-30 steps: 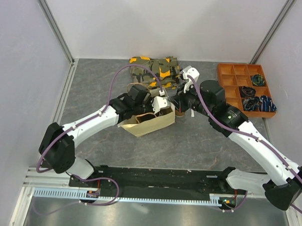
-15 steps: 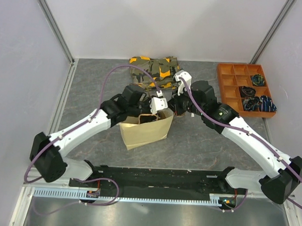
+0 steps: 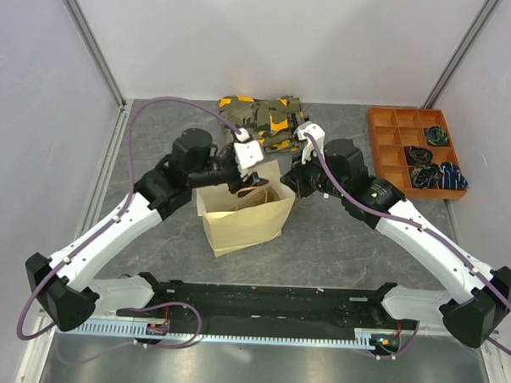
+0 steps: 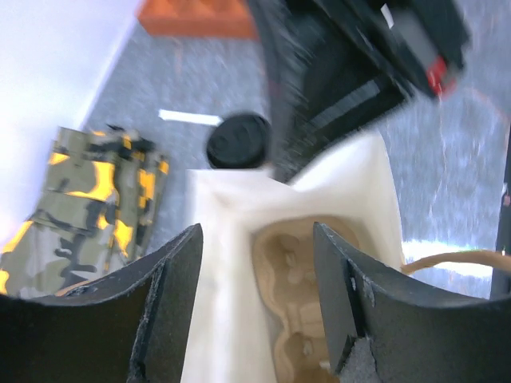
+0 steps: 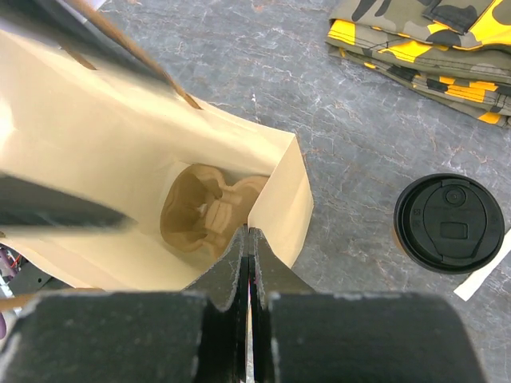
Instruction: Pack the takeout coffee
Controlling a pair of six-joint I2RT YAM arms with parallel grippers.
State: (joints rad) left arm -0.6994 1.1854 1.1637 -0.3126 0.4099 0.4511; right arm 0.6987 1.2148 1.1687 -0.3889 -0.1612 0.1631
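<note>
Grey table [image 3: 338, 246] | bag [image 3: 241, 221] upright, mouth open, tray [image 5: 204, 209] inside | coffee [image 5: 449, 223] lidded, on table just beside bag, outside it | right gripper [image 5: 248, 233] pinched shut on bag rim | left gripper [image 4: 255, 239] agape over bag mouth, holding nothing

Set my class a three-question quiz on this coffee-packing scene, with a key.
1. True or false: the cup is already inside the bag.
2. What lies at the bottom of the bag? A) napkins B) pulp tray C) nothing
3. Fill in: the right gripper is shut on the bag's ____.
Key: 1 false, it stands on the table outside the bag; 2 B; 3 rim.
</note>
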